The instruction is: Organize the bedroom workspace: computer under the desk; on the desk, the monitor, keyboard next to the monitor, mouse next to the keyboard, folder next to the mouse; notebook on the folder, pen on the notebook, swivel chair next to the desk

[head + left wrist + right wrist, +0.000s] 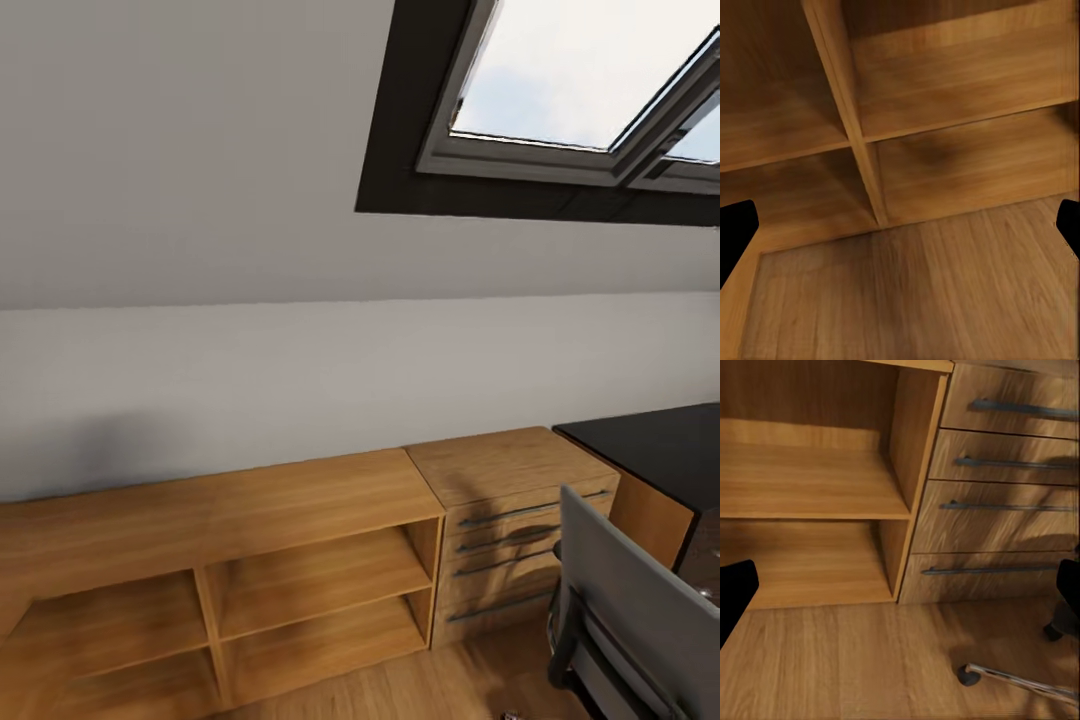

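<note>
Your head camera looks at a white wall under a sloping ceiling, with a dark-framed skylight [560,110] in the upper right of the frame. Along the bottom runs a low wooden shelf unit [215,560] with open compartments. Just to its right stands a wooden drawer chest [510,520] with four long grey handles. At the right edge, a corner of the black-topped desk [655,445] comes into the frame, touching or nearly touching the chest. In the lower right corner you see the grey back of the swivel chair [625,610], standing in front of the chest and the desk corner.

Your left gripper [900,232] faces the shelf unit's upright divider and the wooden floor [915,292]. Its dark fingertips [735,232] sit at opposite edges of the frame, spread wide with nothing between them.

Your right gripper [900,596] faces the shelf end and the drawer chest. Its fingertips [735,596] also stand far apart, holding nothing. One metal leg of the chair base with a castor [967,673] lies on the floor in the lower right of that frame.
</note>
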`<state>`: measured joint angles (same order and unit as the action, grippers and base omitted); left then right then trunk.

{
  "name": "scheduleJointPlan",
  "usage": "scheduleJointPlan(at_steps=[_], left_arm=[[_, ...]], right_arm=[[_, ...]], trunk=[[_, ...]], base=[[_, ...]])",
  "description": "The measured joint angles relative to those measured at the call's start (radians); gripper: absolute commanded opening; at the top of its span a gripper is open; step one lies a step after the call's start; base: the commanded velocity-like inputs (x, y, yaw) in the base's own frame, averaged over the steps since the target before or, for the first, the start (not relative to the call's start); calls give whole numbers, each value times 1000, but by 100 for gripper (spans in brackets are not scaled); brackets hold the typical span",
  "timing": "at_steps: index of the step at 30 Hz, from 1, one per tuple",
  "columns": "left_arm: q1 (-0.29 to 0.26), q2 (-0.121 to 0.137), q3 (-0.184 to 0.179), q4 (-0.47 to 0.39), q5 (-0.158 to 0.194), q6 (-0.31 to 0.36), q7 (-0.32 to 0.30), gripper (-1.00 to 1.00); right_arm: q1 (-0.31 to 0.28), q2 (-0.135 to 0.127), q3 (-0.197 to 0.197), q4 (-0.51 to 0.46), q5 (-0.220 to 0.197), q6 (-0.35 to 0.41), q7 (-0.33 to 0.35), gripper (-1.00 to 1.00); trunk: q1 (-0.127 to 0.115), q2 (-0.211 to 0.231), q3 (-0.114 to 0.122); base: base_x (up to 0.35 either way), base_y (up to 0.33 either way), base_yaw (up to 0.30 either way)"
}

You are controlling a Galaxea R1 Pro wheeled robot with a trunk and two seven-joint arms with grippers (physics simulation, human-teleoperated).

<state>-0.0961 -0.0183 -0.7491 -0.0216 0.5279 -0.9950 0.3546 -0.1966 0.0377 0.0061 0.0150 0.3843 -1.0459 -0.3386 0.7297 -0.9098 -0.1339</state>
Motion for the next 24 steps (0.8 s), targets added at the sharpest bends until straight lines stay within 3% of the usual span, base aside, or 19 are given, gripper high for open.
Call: scheduleJointPlan(at_steps=[24], left_arm=[[0, 0, 0, 0, 0, 0, 0, 100]], right_arm=[[0, -1, 0, 0, 1, 0, 1, 100]], trunk=[[0, 0, -1]], base=[[0, 0, -283]])
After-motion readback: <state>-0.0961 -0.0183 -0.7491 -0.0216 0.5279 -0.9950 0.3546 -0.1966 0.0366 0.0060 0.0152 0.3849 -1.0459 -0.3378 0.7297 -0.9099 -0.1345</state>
